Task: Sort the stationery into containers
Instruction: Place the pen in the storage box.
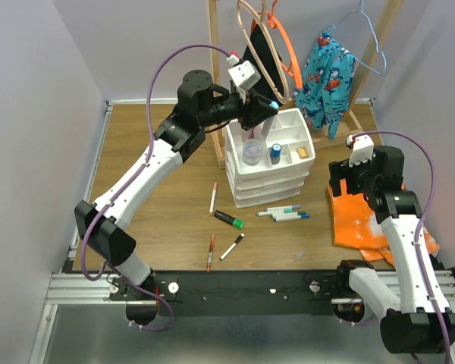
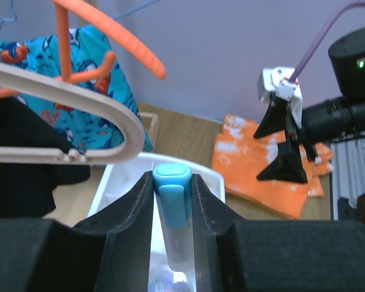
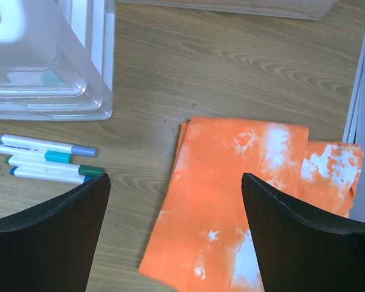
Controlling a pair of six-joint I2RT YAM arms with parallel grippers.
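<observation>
My left gripper [image 1: 267, 107] hovers over the back of the white organiser's top tray [image 1: 293, 114] and is shut on a light-blue bar [image 2: 172, 185], whose clear body hangs down between the fingers [image 2: 131, 213]. A small blue-capped bottle [image 1: 275, 152] stands in a tray compartment. On the table lie several white pens with teal and blue caps [image 1: 283, 214], a green-capped black marker [image 1: 229, 220], and three thin pens [image 1: 213, 198] [image 1: 210, 252] [image 1: 232, 246]. My right gripper [image 3: 176, 182] stands open and holds nothing, above the orange cloth [image 3: 231, 201], with the capped pens [image 3: 45, 159] to its left.
A wooden rack [image 1: 212, 76] with hangers and a blue patterned garment [image 1: 326, 72] stands behind the organiser. A pale hanger [image 2: 79, 115] and an orange one [image 2: 115, 36] hang close to my left wrist. The organiser's drawers [image 3: 48, 67] are at my right gripper's far left.
</observation>
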